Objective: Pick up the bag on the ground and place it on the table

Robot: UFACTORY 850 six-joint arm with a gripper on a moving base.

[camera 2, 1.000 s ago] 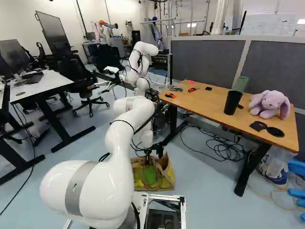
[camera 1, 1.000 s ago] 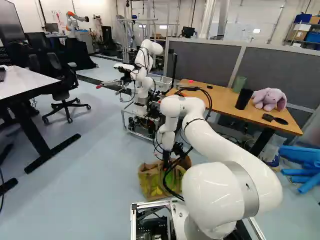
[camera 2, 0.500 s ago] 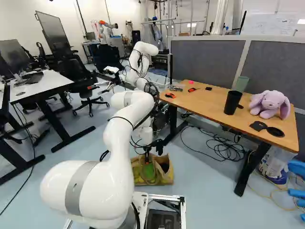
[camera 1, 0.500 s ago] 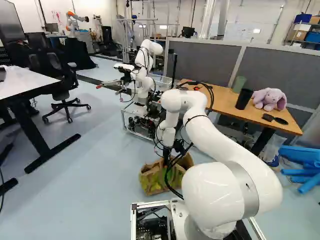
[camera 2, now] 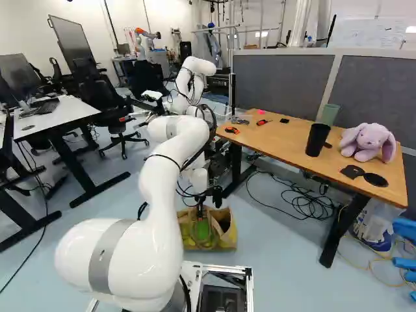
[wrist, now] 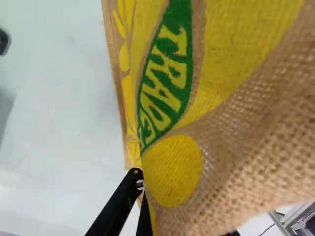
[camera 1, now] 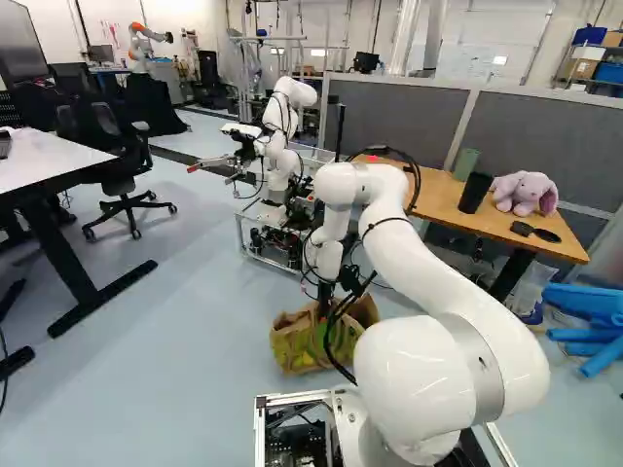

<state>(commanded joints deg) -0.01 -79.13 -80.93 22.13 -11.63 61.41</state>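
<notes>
In the left base view my gripper [camera 1: 324, 300] points down at the brown, yellow and green burlap bag [camera 1: 300, 350], ahead of the base. From the right base view, the gripper [camera 2: 201, 209] stands at the bag's near side, with the bag's open top beside it. Fabric of the bag [wrist: 226, 64] fills much of the wrist view, close to the camera. There the black fingers of the gripper [wrist: 140, 189] are closed on the fabric; part of them is hidden behind it. Whether the bag touches the floor I cannot tell. The wooden table [camera 2: 286, 136] stands to the right.
On the table are a black cup [camera 2: 317, 140], a green cup [camera 2: 329, 115], a plush bunny [camera 2: 368, 142] and small tools. Cables [camera 2: 305, 201] lie under it. Another robot [camera 1: 282, 146] stands beyond the bag. An office chair [camera 1: 127, 185] and white desk [camera 1: 39, 161] are at the left.
My arm has risen and its wrist has moved upward. The bag has shifted a little up with the gripper, and its sides have changed shape. The base has not moved.
</notes>
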